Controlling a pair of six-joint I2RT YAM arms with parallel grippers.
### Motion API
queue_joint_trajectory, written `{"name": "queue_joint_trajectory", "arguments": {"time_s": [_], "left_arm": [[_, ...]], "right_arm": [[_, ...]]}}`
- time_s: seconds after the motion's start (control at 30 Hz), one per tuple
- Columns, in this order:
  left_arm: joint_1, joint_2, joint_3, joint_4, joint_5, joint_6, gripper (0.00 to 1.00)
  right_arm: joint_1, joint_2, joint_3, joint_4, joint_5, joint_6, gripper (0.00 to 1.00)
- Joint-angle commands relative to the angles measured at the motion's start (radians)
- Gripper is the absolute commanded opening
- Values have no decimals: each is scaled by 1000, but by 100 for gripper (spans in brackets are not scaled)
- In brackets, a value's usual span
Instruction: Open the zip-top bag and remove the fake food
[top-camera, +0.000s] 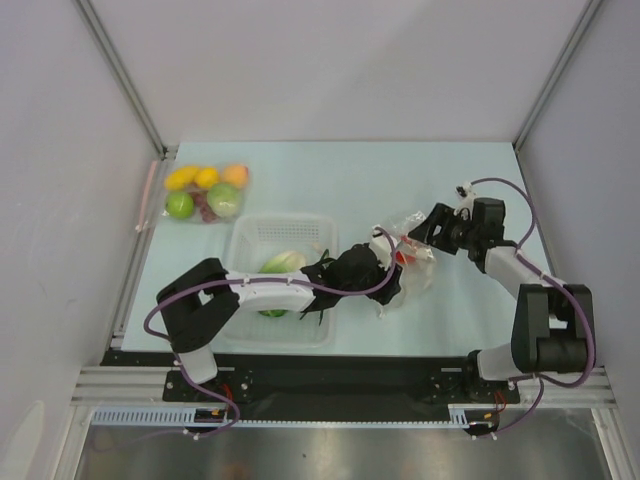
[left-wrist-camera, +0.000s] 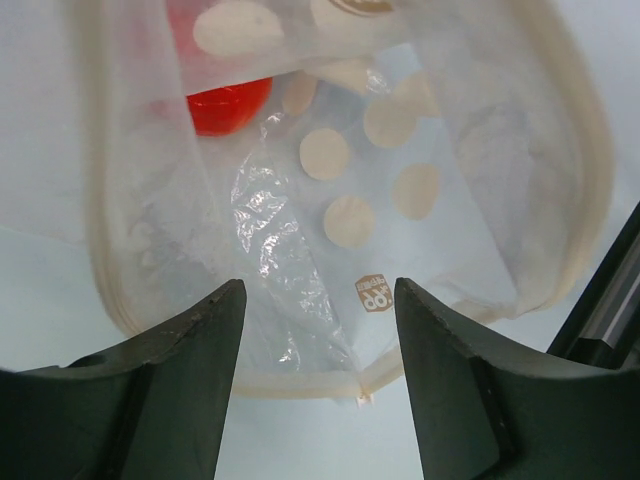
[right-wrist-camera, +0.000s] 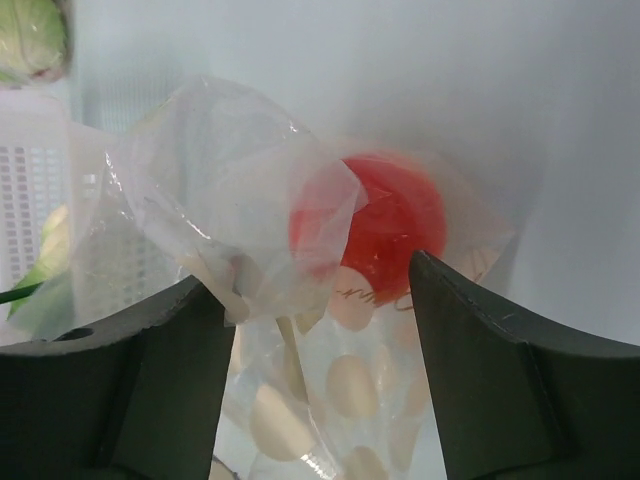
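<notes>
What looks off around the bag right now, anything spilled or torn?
No spill or tear shows. The zip-top bag is badly crumpled, its mouth gaping in the left wrist view, and the tomato sits deep inside under a loose plastic fold. The lettuce lies in the white basket.

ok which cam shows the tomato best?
Right wrist. The tomato sits large at mid-frame, seen through the bag, with a plastic fold over its left side. Left wrist catches only part of it near the top edge. Top external shows just a small red speck.
</notes>
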Motion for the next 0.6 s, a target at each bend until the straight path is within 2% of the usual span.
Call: {"name": "queue_joint_trajectory", "arguments": {"time_s": [0.0, 0.07, 0.2, 0.27, 0.33, 0.37, 0.57], "left_arm": [[12, 13, 40, 50, 26, -8, 67], [17, 18, 40, 50, 24, -11, 67], [23, 21, 39, 49, 15, -17, 67], [28, 23, 37, 39, 1, -20, 67], [32, 24, 32, 32, -19, -26, 68], [34, 23, 28, 29, -23, -29, 68], [42, 21, 22, 12, -94, -34, 68]], "right_arm": [[26, 80, 9, 98, -25, -3, 72], [69, 115, 23, 98, -12, -15, 69], [106, 174, 31, 79, 10, -26, 47], [122, 171, 34, 53, 40, -47, 36], [129, 159, 29, 23, 54, -61, 31], [135, 151, 24, 10, 67, -75, 25], [151, 97, 5, -73, 90, -99, 6]]}}
